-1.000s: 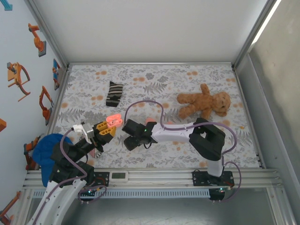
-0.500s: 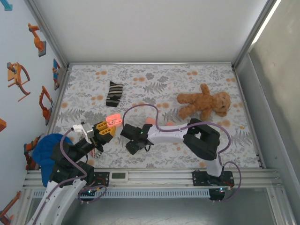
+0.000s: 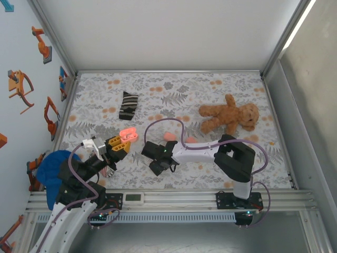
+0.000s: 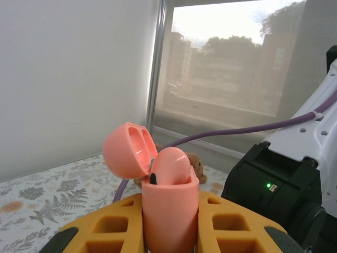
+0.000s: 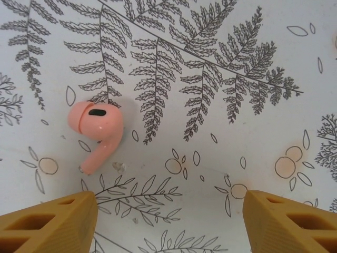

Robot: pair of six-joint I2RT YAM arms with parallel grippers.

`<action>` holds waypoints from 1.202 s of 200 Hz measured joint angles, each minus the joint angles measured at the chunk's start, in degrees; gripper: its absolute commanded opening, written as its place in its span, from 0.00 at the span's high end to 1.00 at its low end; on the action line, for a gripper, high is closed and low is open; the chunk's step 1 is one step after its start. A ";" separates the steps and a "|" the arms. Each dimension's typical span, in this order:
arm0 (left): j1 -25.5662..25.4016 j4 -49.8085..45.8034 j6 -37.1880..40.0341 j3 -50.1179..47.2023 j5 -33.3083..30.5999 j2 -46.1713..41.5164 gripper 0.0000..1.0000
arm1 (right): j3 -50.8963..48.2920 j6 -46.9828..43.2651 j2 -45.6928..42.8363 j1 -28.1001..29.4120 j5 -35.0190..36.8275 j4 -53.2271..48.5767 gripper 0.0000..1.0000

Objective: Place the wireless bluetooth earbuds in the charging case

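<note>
Salmon-pink plastic earbud, a rounded head on a short stem, lies loose on the floral cloth. It sits up and to the left of the gap between the right tool's orange fingers. Those fingers stand wide apart with nothing between them, and only their tips enter the right wrist view.

A second earbud of the same colour is seated in the salmon-pink rounded charging case, its stem hidden down in the well. The case's hinged lid is tipped back to the left. The left tool is clamped on the case, one orange finger against each side, and the frame edge cuts off the case's bottom.

From above, the right tool's fingertips are hidden under its own black body. Two small pink pieces lie on the cloth just beyond the right arm, too small to identify. Farther back rest a brown plush teddy bear and a dark striped sock.
</note>
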 measured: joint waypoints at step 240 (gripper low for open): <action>0.00 0.00 0.00 0.00 -0.04 0.00 1.00 | 7.43 2.36 6.19 -3.15 -9.35 3.41 0.53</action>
